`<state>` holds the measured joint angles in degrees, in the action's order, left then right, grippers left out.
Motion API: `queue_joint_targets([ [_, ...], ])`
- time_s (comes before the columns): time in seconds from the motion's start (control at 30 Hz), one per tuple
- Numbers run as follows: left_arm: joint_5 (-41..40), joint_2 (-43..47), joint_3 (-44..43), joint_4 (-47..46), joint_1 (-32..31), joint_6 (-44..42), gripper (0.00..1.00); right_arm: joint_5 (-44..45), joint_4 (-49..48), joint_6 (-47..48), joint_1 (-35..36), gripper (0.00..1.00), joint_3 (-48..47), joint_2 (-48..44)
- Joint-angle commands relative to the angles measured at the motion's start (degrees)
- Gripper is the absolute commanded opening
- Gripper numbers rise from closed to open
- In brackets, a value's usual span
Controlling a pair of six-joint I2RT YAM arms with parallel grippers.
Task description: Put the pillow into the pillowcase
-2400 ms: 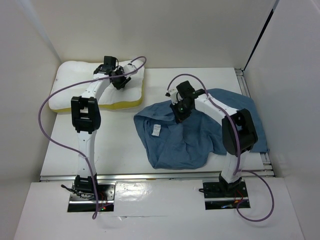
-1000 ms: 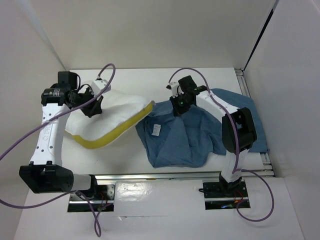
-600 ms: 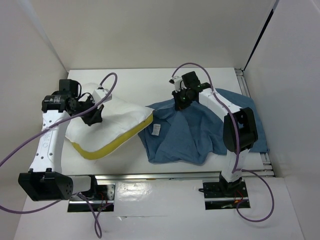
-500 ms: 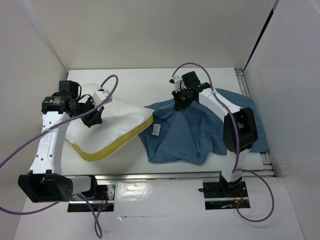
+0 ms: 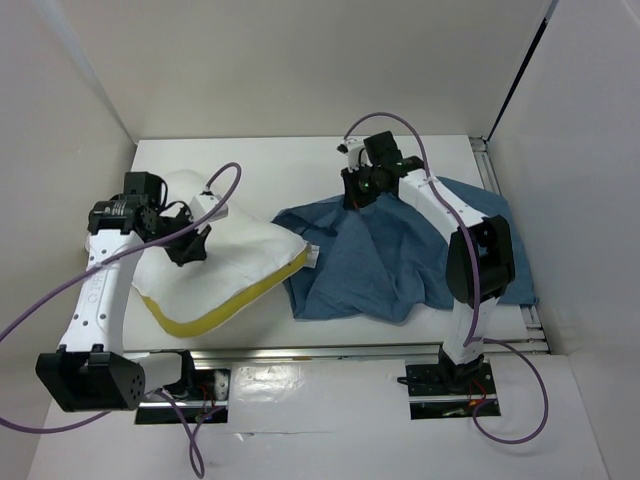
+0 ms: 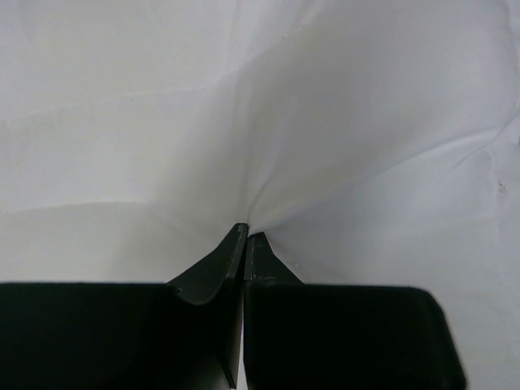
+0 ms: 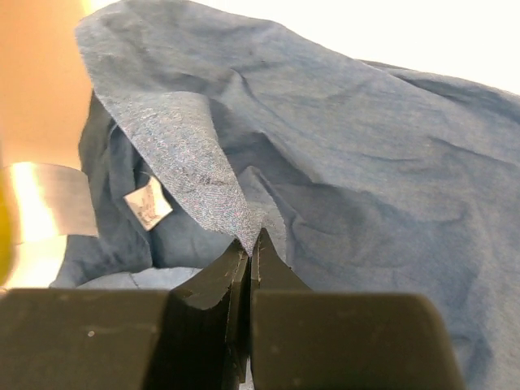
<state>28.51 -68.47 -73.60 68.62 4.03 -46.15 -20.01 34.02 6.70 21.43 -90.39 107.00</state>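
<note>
1. The table (image 5: 300, 165): white, carries both task items. No change.

2. The pillowcase (image 5: 400, 265): blue and crumpled, on the right half of the table. Compared with a second ago, its far-left hem is drawn higher and further toward the back. The left side now stands up as a flap with a dark hollow beneath it. You have a mouth starting to open, facing the pillow.

3. The pillow (image 5: 230, 265): white, with its yellow band toward the near edge. It has left the far-left corner of the table and now hangs tilted across the left half. Its right corner touches the pillowcase's left edge. The views do not settle whether that corner is under the flap yet.

4. The left gripper (image 6: 246, 236): your fingers are pinched together on a fold of the pillow's white cover, holding it up from near the middle of its top face.

5. The right gripper (image 7: 250, 240): your fingers are pinched together on the pillowcase's blue hem, holding it raised.

6. The label (image 7: 149, 208): a small white tag inside the mouth, just beside the pillow's corner.

Assessment: insertion looks about to begin. You will probably need the hem kept high while the corner goes in.
</note>
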Motion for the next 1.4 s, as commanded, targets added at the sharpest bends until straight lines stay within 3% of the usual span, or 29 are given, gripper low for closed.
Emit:
queue_joint_targets([
  [0.0, 1.99, -1.75, 0.13, -5.15, -1.65, 3.6, 0.0, -3.72, 1.4, -0.99, 0.27, 0.0, -2.69, -1.61],
  [0.33, 0.93, -9.84, -1.46, -12.27, -7.89, 10.03, 0.0, -4.6, 2.54, -0.46, 6.25, 0.0, 4.95, -8.21],
  [0.63, 0.76, -14.49, -3.21, -13.68, -12.03, 12.21, 0.0, -3.28, 2.54, 0.07, 6.25, 0.0, 1.71, -7.51],
  [1.07, -0.38, -23.2, -9.72, -18.34, -15.63, 20.49, 0.0, -8.82, 3.68, 0.59, 8.98, 0.0, 7.41, -10.67],
  [1.37, -2.67, -28.48, -15.95, -22.74, -15.63, 31.46, 0.0, -10.58, 4.21, 1.21, 10.03, 0.0, 11.81, -12.95],
])
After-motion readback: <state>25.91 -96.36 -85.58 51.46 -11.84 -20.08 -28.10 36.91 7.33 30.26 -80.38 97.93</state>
